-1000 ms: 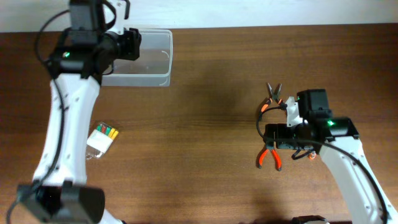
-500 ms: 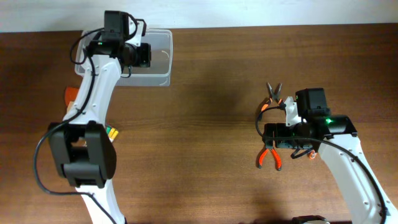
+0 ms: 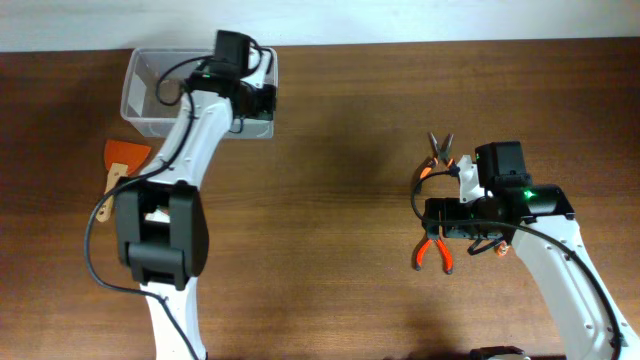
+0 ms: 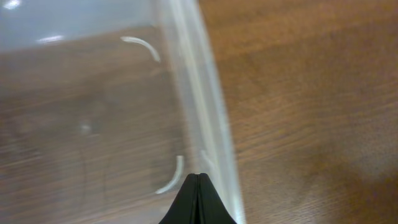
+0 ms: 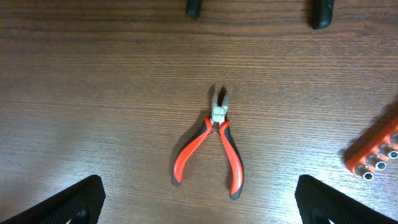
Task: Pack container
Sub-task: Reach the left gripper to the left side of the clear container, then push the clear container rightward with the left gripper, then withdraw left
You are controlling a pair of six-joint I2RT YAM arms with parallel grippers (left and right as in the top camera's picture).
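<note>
The container (image 3: 150, 80) sits at the far left corner of the table (image 3: 330, 210), and I have the left claw (image 3: 258, 103) over its right end. In the left wrist view its two fingers are pressed together into one point with only a thin seam between them. I see nothing held there. The tip sits right against the inner side of the tub's clear wall, which I judge suits nudging or steadying the tub rather than lifting it.

The right claw (image 5: 198, 183) hangs spread wide over the red pliers (image 5: 211, 149) and holds nothing. The pliers lie flat between the two fingers, nose pointing away from the camera. I take it the claw is lined up this way so it can come straight down and close across the handles. That pick is not yet made, and the tub looks empty as far as I can tell.

The overhead view shows how far apart the two jobs are. The tub is well away from the pliers, and an orange scraper (image 3: 125, 155) lies near the tub. A second pair of pliers (image 3: 440, 150) lies beyond the right arm. The arm covers much of the red pliers there. Only the right wrist view shows them whole, and an orange bit holder (image 5: 376, 155) off to one side.
</note>
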